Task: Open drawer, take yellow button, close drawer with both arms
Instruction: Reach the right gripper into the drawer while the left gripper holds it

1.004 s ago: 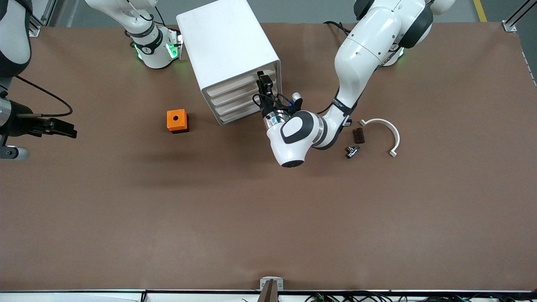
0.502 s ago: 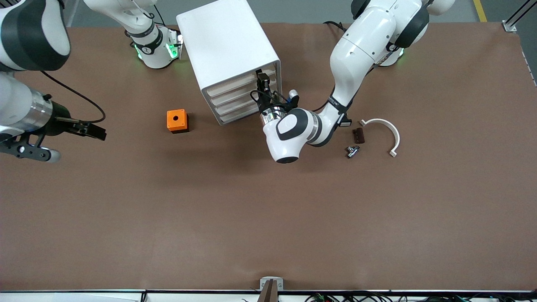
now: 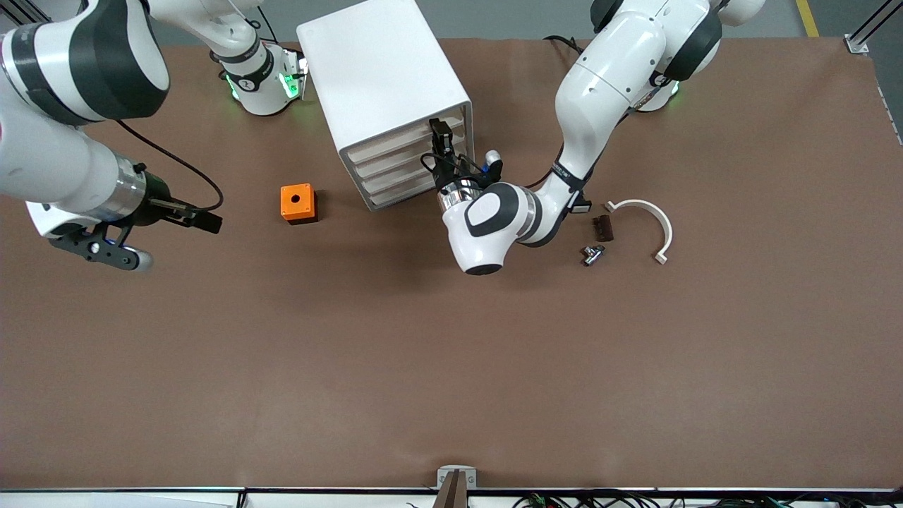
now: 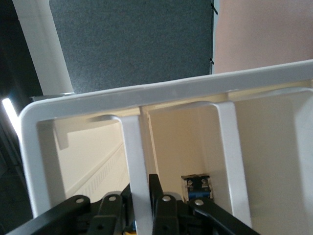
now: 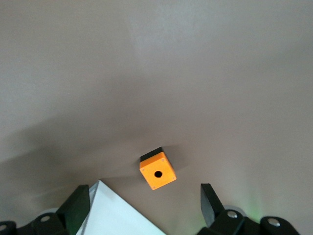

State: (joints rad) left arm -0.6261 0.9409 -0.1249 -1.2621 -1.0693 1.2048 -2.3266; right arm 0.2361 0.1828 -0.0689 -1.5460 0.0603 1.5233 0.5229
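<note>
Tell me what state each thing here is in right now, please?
Cabinet: upright, drawers all shut.
Drawer handle: clamped by the left gripper.
Left gripper: shut on the handle.
Right gripper: open, empty, over bare table.
Orange box: upright, hole on top.

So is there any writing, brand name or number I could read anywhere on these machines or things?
None legible.
Left arm: a dark band with pale lettering, too small to read.
Right arm's base: a small round mark, too blurred to read.
Orange box and drawer cabinet: no text.
</note>
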